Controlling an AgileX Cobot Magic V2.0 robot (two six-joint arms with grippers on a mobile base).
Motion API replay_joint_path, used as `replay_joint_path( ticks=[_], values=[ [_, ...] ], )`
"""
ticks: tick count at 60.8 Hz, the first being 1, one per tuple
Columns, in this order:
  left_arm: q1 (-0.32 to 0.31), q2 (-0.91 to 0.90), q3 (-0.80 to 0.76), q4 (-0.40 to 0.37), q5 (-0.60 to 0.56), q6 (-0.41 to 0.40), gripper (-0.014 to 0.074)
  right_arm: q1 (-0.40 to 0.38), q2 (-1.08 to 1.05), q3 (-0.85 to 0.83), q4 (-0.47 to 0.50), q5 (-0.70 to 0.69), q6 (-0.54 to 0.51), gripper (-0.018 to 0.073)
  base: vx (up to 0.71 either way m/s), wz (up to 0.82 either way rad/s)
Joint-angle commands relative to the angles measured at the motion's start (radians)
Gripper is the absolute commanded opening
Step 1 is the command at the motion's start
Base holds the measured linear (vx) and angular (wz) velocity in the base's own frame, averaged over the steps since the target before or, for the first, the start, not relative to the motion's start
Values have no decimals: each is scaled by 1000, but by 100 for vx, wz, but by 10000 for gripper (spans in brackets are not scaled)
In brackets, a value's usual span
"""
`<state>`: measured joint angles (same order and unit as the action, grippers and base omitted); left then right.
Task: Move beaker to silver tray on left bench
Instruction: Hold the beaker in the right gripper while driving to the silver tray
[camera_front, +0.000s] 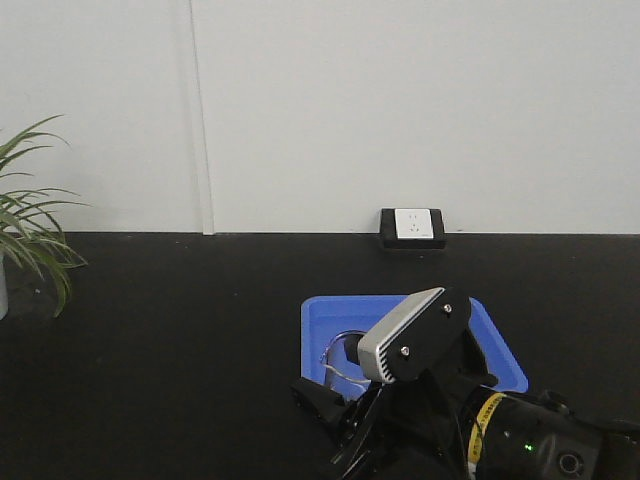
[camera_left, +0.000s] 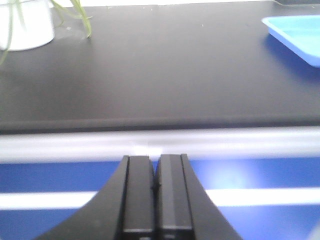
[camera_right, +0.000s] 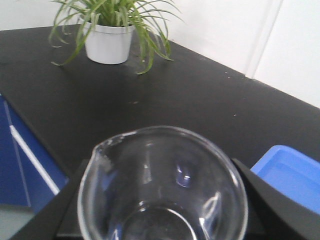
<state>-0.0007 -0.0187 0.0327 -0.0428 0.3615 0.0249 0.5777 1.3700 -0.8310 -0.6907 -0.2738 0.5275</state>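
Right claw (camera_right: 161, 167) is closed on the beaker (camera_right: 162, 200), with black fingers (camera_right: 65, 210) hugging both sides of the glass and the pour lip toward 10 o'clock in the wrist view. From the front, the beaker is at the near-left corner of the blue tray (camera_front: 500, 350), about 5 o'clock in frame; it is well off the tray floor. Left claw (camera_left: 155, 162) is shut, empty, hanging off the near edge of the black surface (camera_front: 180, 330). Potted plant (camera_front: 30, 230) is at 9 o'clock, and a wall socket (camera_front: 411, 227) is at 12 o'clock from the blue tray. Silver tray is in no view. Step looks like lift-and-carry. Grip firm but gentle, since the glass is thin and slick. Stay above the blue rim, hold it upright, swing slowly and avoid the leaves. Only open once the base sits flat inside the silver tray.
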Motion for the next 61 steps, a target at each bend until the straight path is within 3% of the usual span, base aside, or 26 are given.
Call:
replay_joint_path(
  ticks=[1,61],
  values=[
    [-3,-6,20,-8,-79,-1,1,-1,-31,-28,15,-67,2,-11,-39,3],
    [-3,-6,20,-8,-79,-1,1,-1,-31,-28,15,-67,2,-11,-38,3]
  ],
)
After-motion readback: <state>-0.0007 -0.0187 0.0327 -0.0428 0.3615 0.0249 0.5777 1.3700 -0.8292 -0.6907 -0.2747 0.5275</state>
